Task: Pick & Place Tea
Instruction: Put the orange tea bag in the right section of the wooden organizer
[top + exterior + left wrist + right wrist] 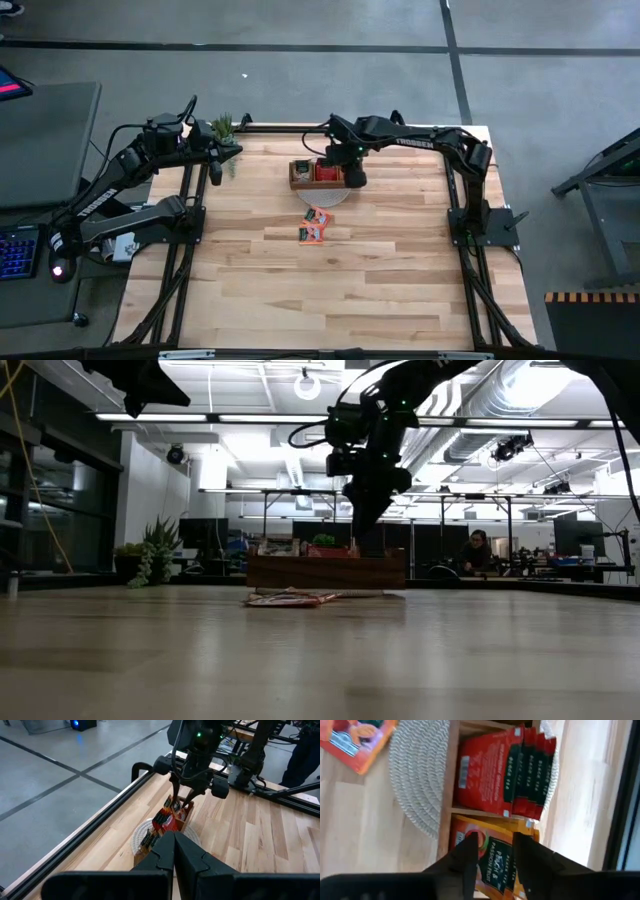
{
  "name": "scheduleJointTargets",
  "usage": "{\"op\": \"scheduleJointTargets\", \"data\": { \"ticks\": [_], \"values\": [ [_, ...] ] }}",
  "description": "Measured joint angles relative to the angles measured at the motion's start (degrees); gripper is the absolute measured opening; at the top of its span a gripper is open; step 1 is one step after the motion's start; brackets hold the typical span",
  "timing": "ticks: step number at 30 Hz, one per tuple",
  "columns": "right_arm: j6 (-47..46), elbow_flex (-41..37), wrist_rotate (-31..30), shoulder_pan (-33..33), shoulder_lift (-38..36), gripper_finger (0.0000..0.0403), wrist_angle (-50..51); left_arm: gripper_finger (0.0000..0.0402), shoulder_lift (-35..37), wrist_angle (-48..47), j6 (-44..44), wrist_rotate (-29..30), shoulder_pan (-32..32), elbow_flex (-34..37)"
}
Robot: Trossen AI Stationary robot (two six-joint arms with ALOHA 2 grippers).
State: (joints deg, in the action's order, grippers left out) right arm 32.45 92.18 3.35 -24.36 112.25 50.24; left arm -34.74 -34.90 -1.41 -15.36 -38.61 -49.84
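From overhead we see the right end effector (354,178) over the tray (300,183); its wrist view shows parted fingers (465,857) straddling an orange sachet (495,860). Left end effector (237,151), at 10 o'clock, is closed.

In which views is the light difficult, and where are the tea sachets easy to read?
Low view: bright ceiling lights behind leave the right pincer and wooden tray as dark silhouettes, the near tabletop blurred. Right wrist view: the red sachets are well lit, labels mostly readable. High view: even light, loose sachets too small to read.
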Motion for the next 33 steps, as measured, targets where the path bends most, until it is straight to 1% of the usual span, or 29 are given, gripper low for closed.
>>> {"op": "scheduleJointTargets", "data": {
  "ticks": [4, 6, 9, 13, 16, 21, 24, 25, 29, 33],
  "values": [
    [-0.4, 0.0, -2.0, 0.0, -0.1, 0.0140, 0.7, 0.0000, 0.0, -0.1, 0.0, 0.0, 0.0, 0.0],
    [-1.1, 0.1, -2.0, 0.2, -0.6, 0.0150, 1.0, 0.0000, 0.0, -0.4, 0.0, 0.0, 0.0, 0.0],
    [-2.9, 1.4, -1.7, 0.5, -1.5, 0.0161, 1.8, 0.0000, 0.0, -1.6, 0.0, 0.0, 0.0, 0.0],
    [-5.7, 3.6, -0.9, 0.8, -3.2, 0.0165, 2.3, 0.0000, 0.0, -1.9, -0.5, 0.0, 0.0, 0.0],
    [-8.4, 5.6, 2.5, 0.8, -4.8, 0.0165, 2.3, 0.0000, 0.0, -2.3, -1.1, 0.0, 0.0, 0.0],
    [-13.4, 7.5, 12.2, 1.1, -6.7, 0.0165, 2.2, 0.0000, 0.0, -3.1, -3.2, 0.0, 0.0, 0.0],
    [-14.6, 7.5, 17.0, 2.6, -7.0, 0.0164, 2.0, 0.0000, 0.0, -2.5, -4.1, -0.2, 0.0, 0.6],
    [-14.6, 7.5, 17.4, 3.3, -6.9, 0.0162, 2.1, 0.0000, 0.0, -2.4, -4.9, -0.2, 0.0, 1.1],
    [-12.9, 7.3, 14.7, 6.9, -6.6, 0.0138, 1.7, 0.0000, 0.0, -2.6, -6.8, -0.3, 0.0, 3.2],
    [-11.9, 6.0, 9.6, 9.4, -6.5, 0.0099, -0.7, 0.0000, 0.0, -2.4, -8.2, -0.4, 0.0, 5.4]
  ]
}}
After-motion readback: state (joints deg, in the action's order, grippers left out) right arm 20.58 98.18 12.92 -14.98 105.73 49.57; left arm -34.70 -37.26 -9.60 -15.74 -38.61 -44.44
